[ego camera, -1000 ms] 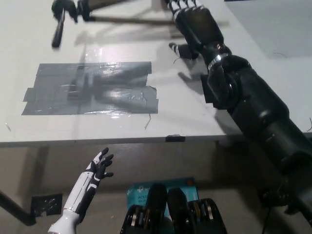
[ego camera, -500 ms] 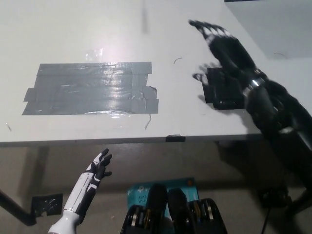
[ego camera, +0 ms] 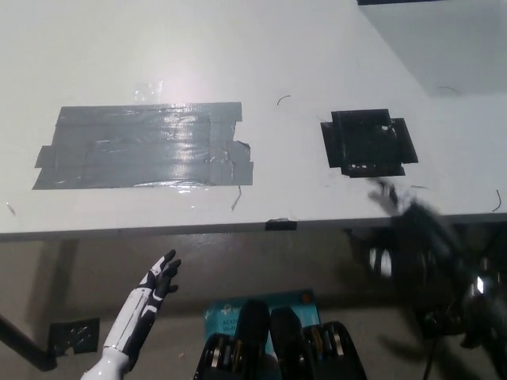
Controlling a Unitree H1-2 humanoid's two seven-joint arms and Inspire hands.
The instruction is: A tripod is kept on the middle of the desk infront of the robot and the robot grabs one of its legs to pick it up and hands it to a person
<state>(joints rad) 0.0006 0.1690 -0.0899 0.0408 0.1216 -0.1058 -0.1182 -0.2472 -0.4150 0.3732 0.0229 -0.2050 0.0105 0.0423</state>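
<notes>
From the head view, the white desk fills the upper half of the scene, and its near edge runs straight across from left to right. The tripod is nowhere in view: not on the desk, not in either hand.

A wide patch of grey tape is stuck flat on the left part of the desk, built from overlapping strips with ragged ends and glare along its top. To the right of it, well apart, is a smaller square patch of black tape, also flat on the surface. A thin dark curl lies on the bare desk between the two patches, a little farther back. A fine strand sits just off the grey patch's near right corner. A small black mark is on the desk's near edge.

The left hand hangs below the near edge, at the lower left, with its white forearm slanting up toward the desk. Its fingers are spread apart and it holds nothing.

The right hand is a dark smear at the lower right, just near of the black patch and crossing the desk's edge. It is too blurred to tell whether it is spread or closed, though nothing shows in it.

On the floor, a blue-green card lies under the desk, and a scrap of black tape lies at the far left.
</notes>
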